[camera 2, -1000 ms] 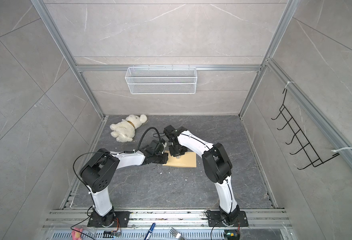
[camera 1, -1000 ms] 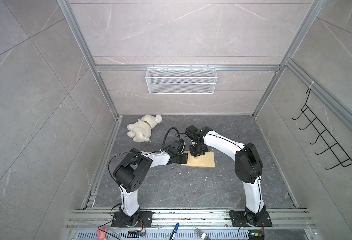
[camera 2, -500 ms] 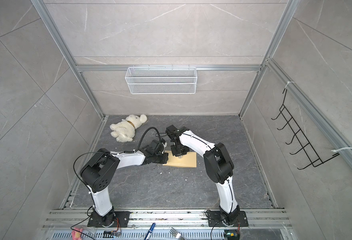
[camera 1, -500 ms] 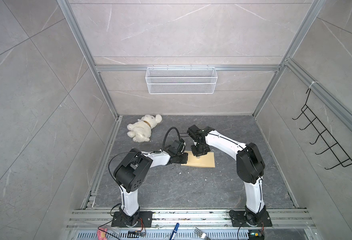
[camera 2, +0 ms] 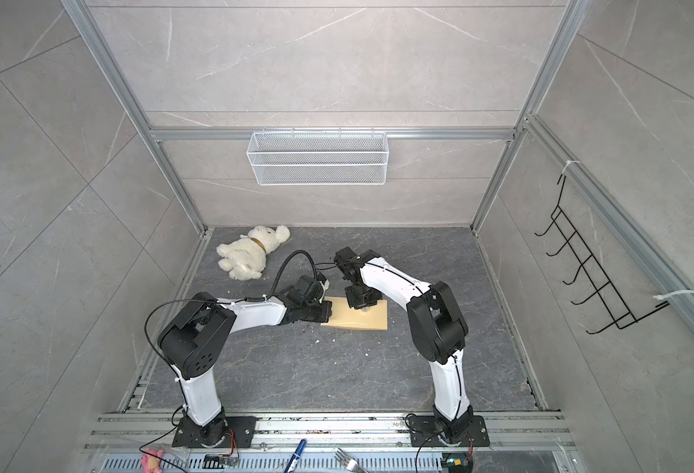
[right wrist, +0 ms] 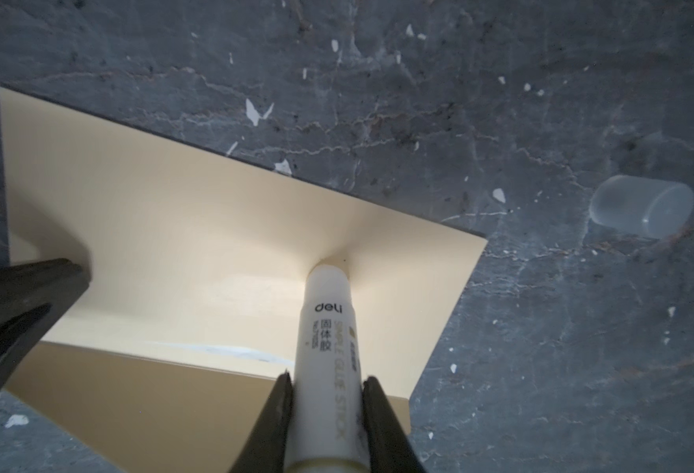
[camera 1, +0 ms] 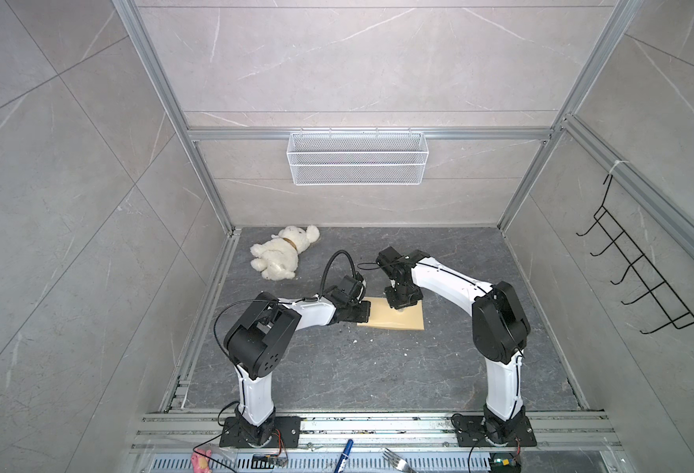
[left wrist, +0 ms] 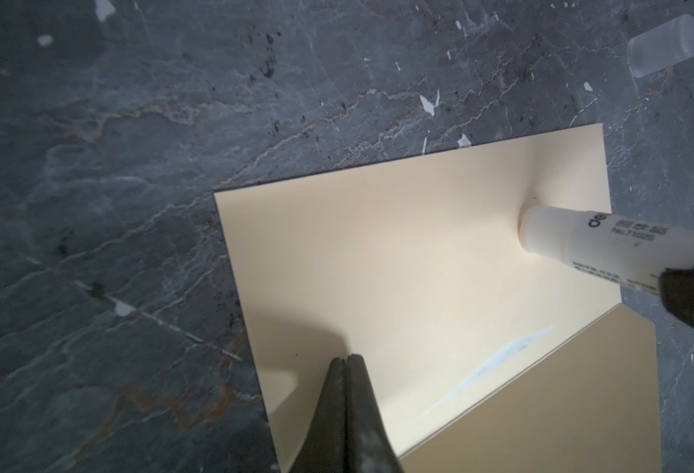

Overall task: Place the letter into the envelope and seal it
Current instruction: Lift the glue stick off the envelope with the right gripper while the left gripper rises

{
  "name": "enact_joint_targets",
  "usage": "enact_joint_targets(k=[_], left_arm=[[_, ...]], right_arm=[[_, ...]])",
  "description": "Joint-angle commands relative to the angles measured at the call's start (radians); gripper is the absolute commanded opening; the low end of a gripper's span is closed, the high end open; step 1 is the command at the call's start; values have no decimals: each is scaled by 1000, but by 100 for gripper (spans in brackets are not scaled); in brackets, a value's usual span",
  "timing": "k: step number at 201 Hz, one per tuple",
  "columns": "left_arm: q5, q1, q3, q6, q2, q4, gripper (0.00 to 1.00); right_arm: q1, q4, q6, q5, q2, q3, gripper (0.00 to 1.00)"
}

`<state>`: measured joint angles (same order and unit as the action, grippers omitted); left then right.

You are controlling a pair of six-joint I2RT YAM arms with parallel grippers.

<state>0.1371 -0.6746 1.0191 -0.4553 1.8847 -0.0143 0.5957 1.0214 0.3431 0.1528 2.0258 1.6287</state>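
Grey tiled booth with a dark marbled worktop (camera 1: 337,368) and a white wire basket (camera 1: 357,164) hung on the back wall. Far left at the back we've got a white teddy bear (camera 1: 281,258) flopped on its side, well apart from the action.

Moving in, the left gripper (left wrist: 347,360) has its jaws pressed tight together with nothing between them, tips down on the envelope's body near one end. The envelope (camera 1: 394,321) lies flat mid-worktop between the two arms. Its body is the pale cream rectangle, the darker tan open flap is beside it, and there's a whitish smear along the fold.

Next over, the right gripper (right wrist: 327,376) is pinching a white Deli glue stick (right wrist: 328,327) by its barrel, with the stick's end touching the envelope's body towards the other end. The stick's clear cap (right wrist: 640,213) lies on its side on the worktop, a bit apart from the envelope.

Far right, a black wire hook rack (camera 1: 640,282) hangs on the side wall.
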Motion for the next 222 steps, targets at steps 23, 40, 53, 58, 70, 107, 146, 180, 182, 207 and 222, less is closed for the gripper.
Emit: enact_joint_targets(k=[23, 40, 53, 58, 70, 107, 146, 180, 182, 207, 222], left_arm=[[-62, -7, -48, 26, 103, -150, 0], [-64, -9, -48, 26, 103, -151, 0], [-63, -8, -47, 27, 103, -151, 0], [-62, -9, -47, 27, 103, -151, 0], [-62, -9, -48, 27, 102, -150, 0], [-61, -10, -43, 29, 97, -151, 0], [-60, -10, -15, 84, -12, -138, 0], [-80, 3, -8, 189, -200, -62, 0], [-78, 5, -9, 191, -214, -58, 1], [-51, 32, -37, 169, -365, 18, 15], [-22, 41, -62, 135, -430, 74, 24]], right_arm=[[-18, 14, -12, -32, -61, -20, 0], [-19, -21, -7, -51, -128, -18, 0], [-20, -41, -5, -52, -183, -19, 0], [-21, -50, -6, -53, -204, -21, 0], [-22, -75, -6, -56, -253, -32, 0], [-25, -129, -17, -60, -349, -74, 0], [-27, -185, -25, -73, -420, -120, 0], [-29, -269, -41, -84, -507, -171, 0], [-28, -276, -41, -83, -513, -176, 0], [-28, -387, -41, -84, -590, -249, 0], [-28, -463, -38, -94, -628, -290, 0]])
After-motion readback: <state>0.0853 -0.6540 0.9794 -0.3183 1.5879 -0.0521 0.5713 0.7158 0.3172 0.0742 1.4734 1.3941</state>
